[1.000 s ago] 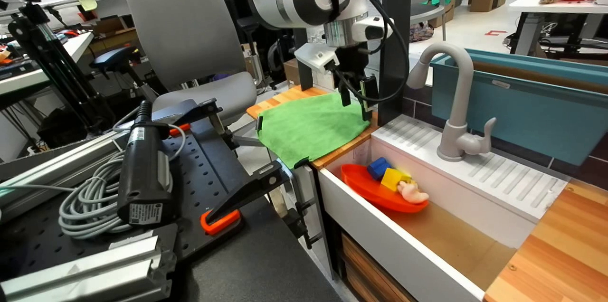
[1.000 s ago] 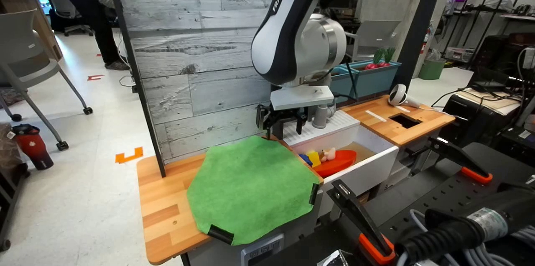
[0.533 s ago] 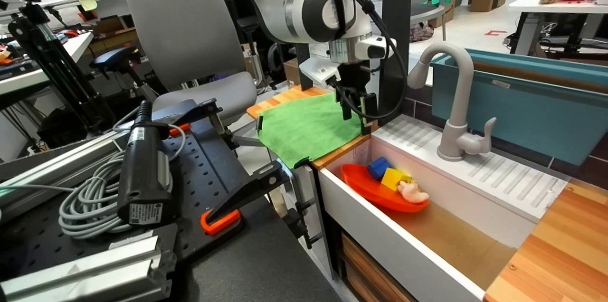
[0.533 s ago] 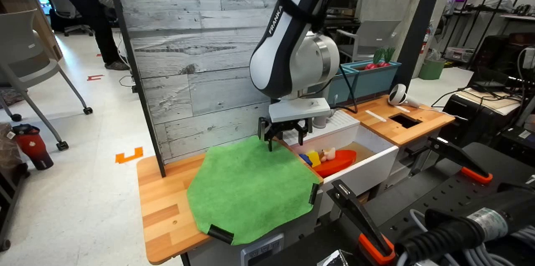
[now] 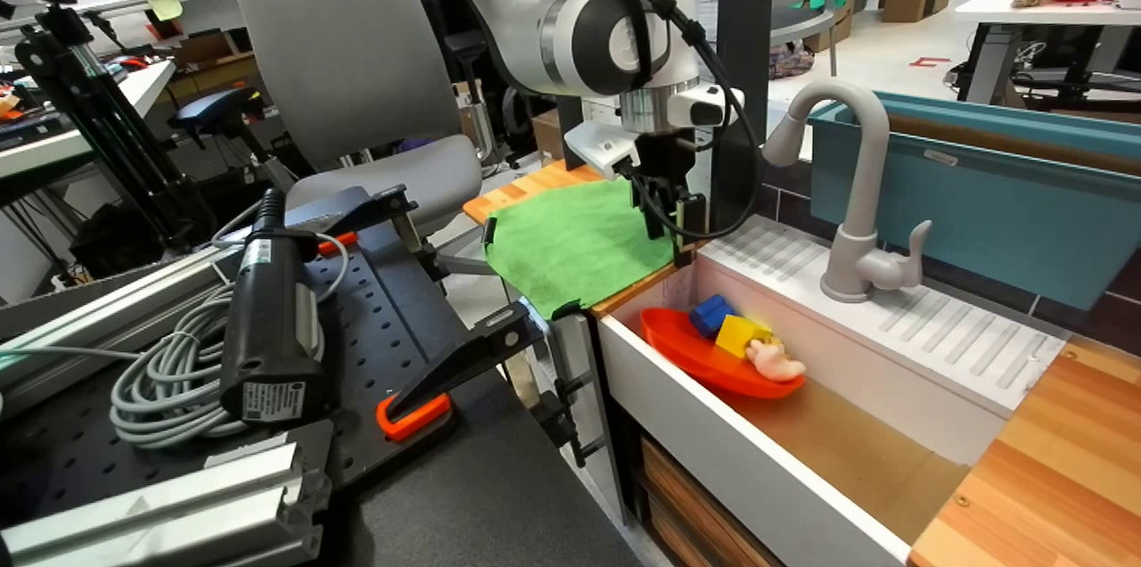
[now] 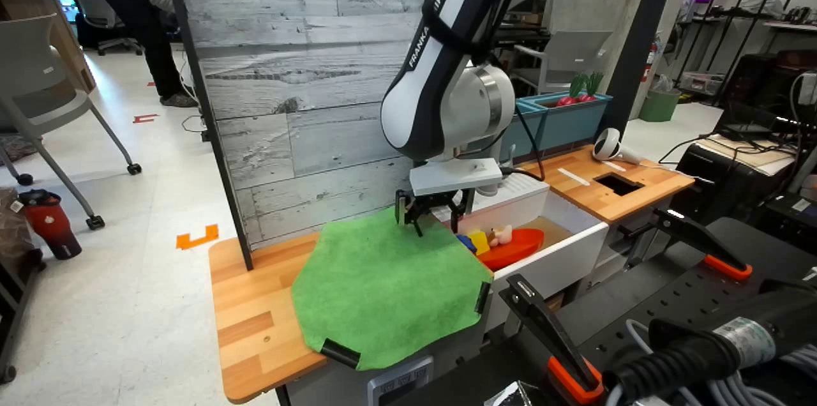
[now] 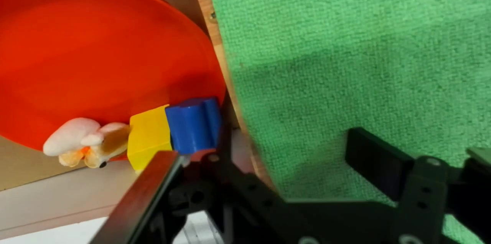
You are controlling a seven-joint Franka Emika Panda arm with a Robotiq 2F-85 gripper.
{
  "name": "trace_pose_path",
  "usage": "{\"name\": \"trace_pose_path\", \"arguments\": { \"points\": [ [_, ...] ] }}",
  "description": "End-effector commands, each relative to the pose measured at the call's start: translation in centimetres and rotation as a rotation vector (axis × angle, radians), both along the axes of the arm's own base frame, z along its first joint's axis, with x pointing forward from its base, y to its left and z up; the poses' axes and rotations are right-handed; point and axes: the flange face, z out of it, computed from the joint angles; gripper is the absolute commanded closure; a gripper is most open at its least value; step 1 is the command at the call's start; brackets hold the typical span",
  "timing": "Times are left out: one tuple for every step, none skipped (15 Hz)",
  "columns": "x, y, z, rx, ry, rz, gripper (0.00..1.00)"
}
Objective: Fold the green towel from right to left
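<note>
The green towel lies spread flat on the wooden counter beside the sink; it also shows in an exterior view and fills the right of the wrist view. Dark strips show at two of its corners. My gripper points down at the towel's sink-side edge near the back wall; it also shows in an exterior view. In the wrist view my gripper is open, with one finger low over the towel and the other past the counter edge on the sink side. No cloth shows gripped between the fingers.
The sink basin holds a red dish with a yellow block, a blue block and a pale soft toy. A faucet stands behind it. A plank wall backs the counter. A black clamp sits in front.
My gripper has come down to the towel's sink-side edge. The towel has shifted slightly toward the sink and the back wall. In an exterior view the fingertips look a little closer together.
</note>
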Motion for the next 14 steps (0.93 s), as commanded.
{"name": "trace_pose_path", "arguments": {
  "points": [
    [1.0,1.3,-0.8,-0.005,-0.004,0.020,0.56],
    [1.1,1.1,-0.8,-0.010,-0.005,0.021,0.62],
    [1.0,1.0,-0.7,-0.014,-0.006,0.020,0.68],
    [1.1,0.8,-0.7,-0.017,-0.006,0.021,0.75],
    [1.1,0.7,-0.6,-0.020,-0.003,0.022,0.82],
    [1.1,0.6,-0.5,-0.023,0.000,0.023,0.90],
    [0.9,0.5,-0.3,-0.025,-0.001,0.025,0.96],
    [0.8,0.4,-0.1,-0.029,-0.005,0.028,1.00],
    [0.5,0.4,0.4,-0.031,-0.010,0.032,1.00],
    [0.4,0.5,0.6,-0.035,-0.012,0.036,1.00],
    [0.1,0.8,1.1,-0.036,-0.019,0.046,0.98],
    [-0.2,1.1,1.5,-0.040,-0.023,0.059,0.98],
    [-0.5,1.5,1.8,-0.046,-0.029,0.070,0.98],
    [-0.9,1.9,2.2,-0.058,-0.042,0.084,0.98]
  ]
}}
